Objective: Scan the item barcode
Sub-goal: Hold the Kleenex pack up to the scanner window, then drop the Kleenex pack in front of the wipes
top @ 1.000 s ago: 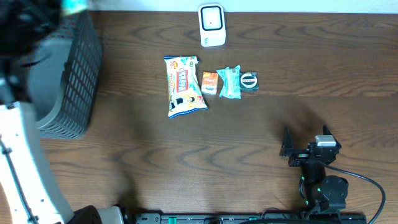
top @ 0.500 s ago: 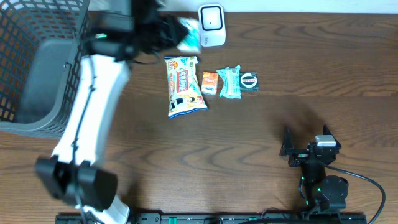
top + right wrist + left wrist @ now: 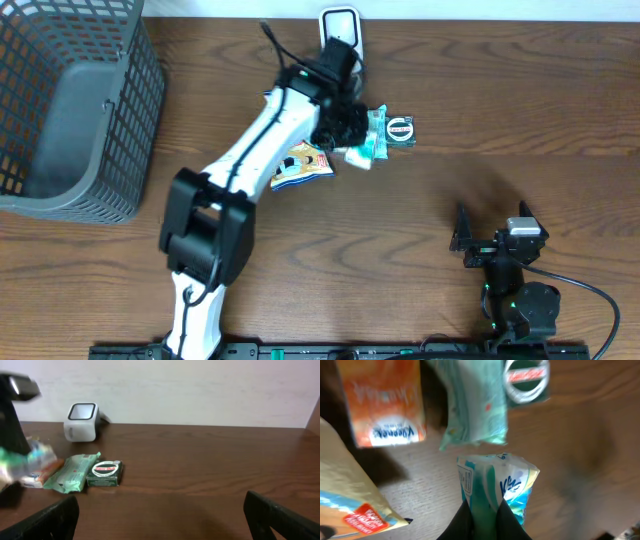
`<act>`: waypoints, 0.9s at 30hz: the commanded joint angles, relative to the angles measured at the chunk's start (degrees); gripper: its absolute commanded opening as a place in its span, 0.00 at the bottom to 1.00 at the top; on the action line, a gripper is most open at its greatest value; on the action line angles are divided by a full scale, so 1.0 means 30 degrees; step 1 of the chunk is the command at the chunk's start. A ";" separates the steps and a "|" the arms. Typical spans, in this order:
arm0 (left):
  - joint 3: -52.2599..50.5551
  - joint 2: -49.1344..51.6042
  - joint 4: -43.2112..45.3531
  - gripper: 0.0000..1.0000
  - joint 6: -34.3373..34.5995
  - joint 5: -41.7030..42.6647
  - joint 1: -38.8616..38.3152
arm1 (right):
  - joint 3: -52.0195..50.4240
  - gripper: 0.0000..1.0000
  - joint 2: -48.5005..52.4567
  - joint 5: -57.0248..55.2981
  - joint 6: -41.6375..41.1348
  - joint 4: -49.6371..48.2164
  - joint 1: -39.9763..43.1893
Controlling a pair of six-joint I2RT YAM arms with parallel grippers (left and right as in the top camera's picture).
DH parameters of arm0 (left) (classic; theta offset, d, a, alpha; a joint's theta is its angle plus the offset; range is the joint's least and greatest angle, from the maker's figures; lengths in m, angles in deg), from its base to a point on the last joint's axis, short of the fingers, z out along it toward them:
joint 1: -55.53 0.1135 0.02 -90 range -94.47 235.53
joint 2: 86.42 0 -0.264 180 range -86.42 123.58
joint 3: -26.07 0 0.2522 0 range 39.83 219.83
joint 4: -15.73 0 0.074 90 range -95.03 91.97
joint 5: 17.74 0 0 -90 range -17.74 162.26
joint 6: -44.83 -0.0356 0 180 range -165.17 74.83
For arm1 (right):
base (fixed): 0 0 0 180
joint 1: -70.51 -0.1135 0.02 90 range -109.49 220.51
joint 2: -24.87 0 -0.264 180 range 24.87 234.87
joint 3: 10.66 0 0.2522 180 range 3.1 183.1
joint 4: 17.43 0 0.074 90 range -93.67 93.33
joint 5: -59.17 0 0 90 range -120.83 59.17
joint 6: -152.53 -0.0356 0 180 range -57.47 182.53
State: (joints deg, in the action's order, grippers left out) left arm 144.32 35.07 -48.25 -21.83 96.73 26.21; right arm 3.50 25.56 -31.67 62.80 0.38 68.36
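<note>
My left gripper [image 3: 347,135] hangs over the row of items in the middle of the table. It is shut on a white and teal packet [image 3: 492,485], whose lower end is pinched between the two black fingers [image 3: 465,525]. From above, that packet [image 3: 357,155] shows just below the wrist. The white barcode scanner [image 3: 340,25] stands at the back edge, behind the left arm, and shows again as the scanner [image 3: 82,422] from the right wrist. My right gripper [image 3: 490,240] rests open at the front right, with nothing between its fingers [image 3: 45,520].
On the table lie a yellow snack bag [image 3: 298,165], an orange packet [image 3: 382,405], a green packet [image 3: 375,125] and a green box [image 3: 401,130] with a round label. A grey mesh basket [image 3: 70,110] stands at the far left.
The left arm has swung from over the basket, past the scanner, down to the row of items, carrying the teal packet. The right arm has not moved.
</note>
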 commanded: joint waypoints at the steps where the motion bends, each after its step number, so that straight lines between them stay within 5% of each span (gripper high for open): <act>1: -0.0044 0.0342 -0.0423 0.07 -0.0175 -0.1275 -0.0459 | -0.0029 0.99 -0.0102 0.0044 -0.0211 0.0080 0.0153; 5: -0.0044 0.0372 -0.0692 0.08 -0.0175 -0.3679 -0.0911 | -0.0029 0.99 -0.0102 0.0044 -0.0211 0.0080 0.0153; 10: -0.0044 0.0372 -0.0750 0.42 -0.0175 -0.3898 -0.0991 | -0.0029 0.99 -0.0102 0.0044 -0.0211 0.0080 0.0153; 19: 0.0379 -0.0335 -0.0758 0.50 -0.1231 -0.3898 -0.0685 | -0.0029 0.99 -0.0102 0.0044 -0.0211 0.0080 0.0153; 27: 0.0510 -0.4342 -0.1129 0.55 -0.1923 -0.5056 0.1392 | -0.0029 0.99 -0.0102 0.0044 -0.0204 0.0080 0.0153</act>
State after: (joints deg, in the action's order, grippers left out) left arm 144.32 29.45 -50.72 -25.99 84.73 27.32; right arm 3.50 25.56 -31.67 62.80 0.38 68.38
